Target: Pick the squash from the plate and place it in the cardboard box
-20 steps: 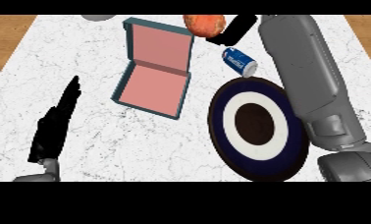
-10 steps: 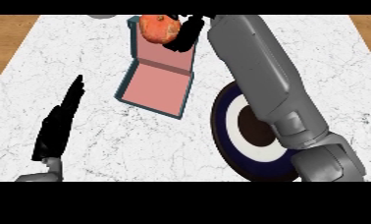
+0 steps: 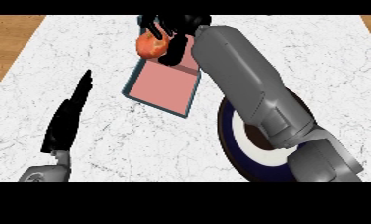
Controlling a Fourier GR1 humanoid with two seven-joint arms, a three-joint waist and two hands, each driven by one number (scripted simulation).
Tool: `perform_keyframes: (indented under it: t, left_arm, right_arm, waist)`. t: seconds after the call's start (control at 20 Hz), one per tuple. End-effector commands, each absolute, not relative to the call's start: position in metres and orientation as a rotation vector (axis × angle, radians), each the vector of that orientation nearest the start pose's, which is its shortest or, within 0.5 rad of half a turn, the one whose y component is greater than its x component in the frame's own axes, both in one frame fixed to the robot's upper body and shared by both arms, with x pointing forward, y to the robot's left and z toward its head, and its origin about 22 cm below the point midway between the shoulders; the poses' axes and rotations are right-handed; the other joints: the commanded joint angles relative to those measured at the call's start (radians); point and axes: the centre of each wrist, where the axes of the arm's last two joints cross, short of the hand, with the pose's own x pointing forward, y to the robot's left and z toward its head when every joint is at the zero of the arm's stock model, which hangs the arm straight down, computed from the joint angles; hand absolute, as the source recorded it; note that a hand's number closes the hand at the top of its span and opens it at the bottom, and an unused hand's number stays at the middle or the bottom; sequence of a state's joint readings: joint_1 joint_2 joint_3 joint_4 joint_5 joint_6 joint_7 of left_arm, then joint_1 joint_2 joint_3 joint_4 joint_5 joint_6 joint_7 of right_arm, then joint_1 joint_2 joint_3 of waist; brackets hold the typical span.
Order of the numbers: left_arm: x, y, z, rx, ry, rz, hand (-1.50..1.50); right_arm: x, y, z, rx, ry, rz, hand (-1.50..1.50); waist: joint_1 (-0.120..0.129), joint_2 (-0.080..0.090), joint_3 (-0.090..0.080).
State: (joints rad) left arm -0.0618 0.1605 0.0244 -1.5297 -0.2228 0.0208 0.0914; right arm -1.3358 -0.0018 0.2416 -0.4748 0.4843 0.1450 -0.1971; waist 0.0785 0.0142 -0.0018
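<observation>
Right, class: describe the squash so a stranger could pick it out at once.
Start at the white marble counter and find the open, teal-edged cardboard box with a pink inside. Over its far end, the black right hand curls round the round orange-red squash, the only reddish ball in view.

No word, label, brand or number can be read; the box [image 3: 170,88], plate [image 3: 229,130] and counter [image 3: 297,53] are unmarked.

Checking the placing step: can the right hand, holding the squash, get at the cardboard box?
Probably yes: the right hand, fingers curled round the squash, hangs over the far end of the cardboard box, whose pink inside lies bare.
</observation>
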Motion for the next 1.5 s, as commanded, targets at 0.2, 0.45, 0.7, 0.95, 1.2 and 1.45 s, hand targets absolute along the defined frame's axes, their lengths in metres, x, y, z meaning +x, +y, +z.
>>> perform_keyframes:
  t: [0.2,0.45,0.7,0.95,1.2,1.45]
  left_arm:
    - [0.271,0.259,0.015,0.294,-1.492,-0.287,0.0]
    - [0.269,0.262,0.019,0.296,-1.485,-0.271,0.0]
    - [0.264,0.251,0.013,0.294,-1.49,-0.265,0.0]
    - [0.26,0.268,0.02,0.33,-1.492,-0.251,0.0]
    - [0.266,0.272,0.022,0.358,-1.489,-0.26,0.0]
    - [0.251,0.266,0.008,0.319,-1.496,-0.266,0.0]
  right_arm:
    - [0.431,-0.02,0.137,-0.163,-1.694,1.307,-1.5]
    - [0.435,-0.025,0.142,-0.02,-1.771,1.087,-1.5]
    - [0.44,-0.039,0.139,0.054,-1.827,0.72,-1.5]
    - [0.452,-0.053,0.151,0.206,-1.82,0.521,-1.5]
    - [0.474,-0.106,0.183,0.132,-1.83,0.345,-1.5]
    - [0.482,-0.181,0.178,0.068,-1.824,0.236,-1.5]
  waist:
    - [0.038,0.01,0.0]
    - [0.022,0.009,0.001]
    - [0.02,0.009,0.002]
    - [-0.005,0.01,0.002]
    - [-0.012,0.016,0.002]
    - [0.003,0.022,0.002]
